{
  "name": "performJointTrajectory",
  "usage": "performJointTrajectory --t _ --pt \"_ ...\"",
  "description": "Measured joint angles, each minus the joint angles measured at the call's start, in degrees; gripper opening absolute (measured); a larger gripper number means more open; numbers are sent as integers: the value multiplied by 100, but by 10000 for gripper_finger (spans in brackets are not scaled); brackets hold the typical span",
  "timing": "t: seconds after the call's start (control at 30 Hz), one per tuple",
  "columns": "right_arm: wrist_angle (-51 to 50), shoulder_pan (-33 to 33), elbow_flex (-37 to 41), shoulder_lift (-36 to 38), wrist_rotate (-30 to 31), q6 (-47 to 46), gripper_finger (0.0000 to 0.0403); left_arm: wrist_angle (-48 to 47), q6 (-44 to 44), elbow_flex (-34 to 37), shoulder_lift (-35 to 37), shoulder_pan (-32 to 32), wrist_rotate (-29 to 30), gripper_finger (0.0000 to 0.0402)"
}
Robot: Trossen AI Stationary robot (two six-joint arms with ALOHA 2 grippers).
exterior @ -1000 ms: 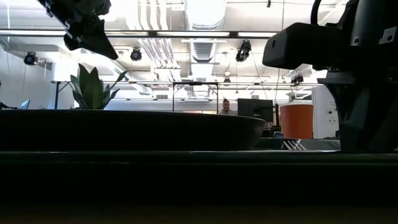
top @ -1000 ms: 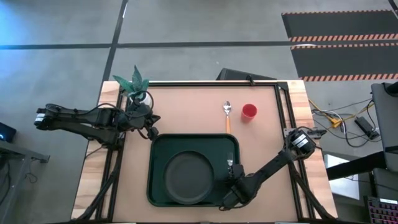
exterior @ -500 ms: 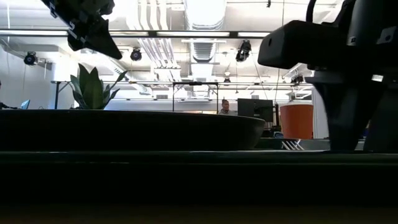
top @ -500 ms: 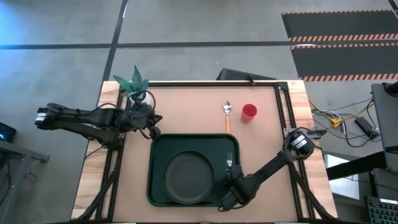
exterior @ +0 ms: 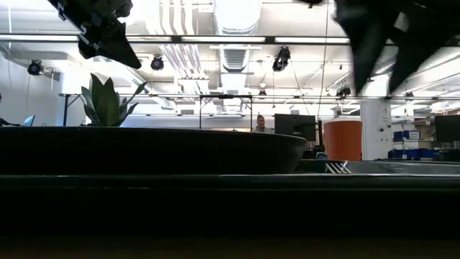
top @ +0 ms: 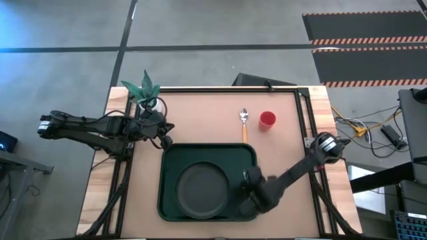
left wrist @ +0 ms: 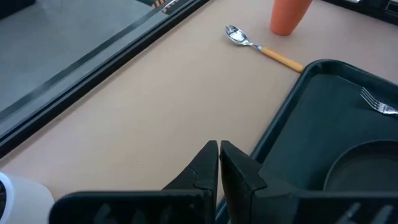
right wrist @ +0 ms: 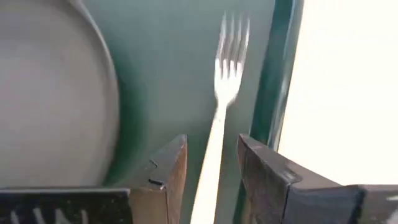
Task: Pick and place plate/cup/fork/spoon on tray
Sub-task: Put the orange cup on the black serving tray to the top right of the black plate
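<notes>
The dark green tray (top: 162,180) lies at the table's near middle with the dark plate (top: 202,189) on it. The fork (right wrist: 227,68) lies flat on the tray floor between the plate (right wrist: 50,93) and the tray's right rim (right wrist: 280,81). My right gripper (right wrist: 211,146) hangs open above the fork's handle, its fingers on either side and clear of it; in the low view it (exterior: 392,50) is high above the tray. The spoon (top: 243,120) and the red cup (top: 267,119) rest on the table beyond the tray. My left gripper (top: 163,137) waits shut by the tray's far left corner.
A white pot with a green plant (top: 148,100) stands at the table's far left corner, close behind my left gripper. The spoon's handle reaches right up to the tray's far rim (left wrist: 292,106). A person shows far off in the room (exterior: 260,124).
My right gripper has opened and let go of the fork, then risen straight up off the tray. The fork stays lying on the tray beside the plate.
</notes>
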State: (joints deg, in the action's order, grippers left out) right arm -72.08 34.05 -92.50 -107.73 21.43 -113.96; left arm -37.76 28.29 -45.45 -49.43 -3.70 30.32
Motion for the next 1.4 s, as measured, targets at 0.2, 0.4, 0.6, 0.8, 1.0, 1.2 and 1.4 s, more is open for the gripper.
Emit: performJointTrajectory --t 0.2,0.4,0.6,0.8,1.0,1.2,1.4 --pt "-514 -801 26 747 667 1426 135 -10 135 -2 -17 0 -3 0" --pt "-215 -2133 350 1106 95 3197 141 -71 69 -2 -5 0 -78 0" --pt "1220 -3276 977 1185 -384 4492 141 -168 -462 0 36 0 -462 0" --pt "1291 -4115 1321 1194 -803 4989 141 -285 -667 2 103 0 -638 0" --pt "1875 -4449 1748 1156 -1158 5205 141 -353 -811 7 181 0 -649 0" --pt "2362 -4475 2125 962 -1461 5193 141 -363 -811 7 215 0 -654 0" --pt "2460 -4487 2242 728 -1445 5168 141 -364 -809 7 223 0 -671 0"
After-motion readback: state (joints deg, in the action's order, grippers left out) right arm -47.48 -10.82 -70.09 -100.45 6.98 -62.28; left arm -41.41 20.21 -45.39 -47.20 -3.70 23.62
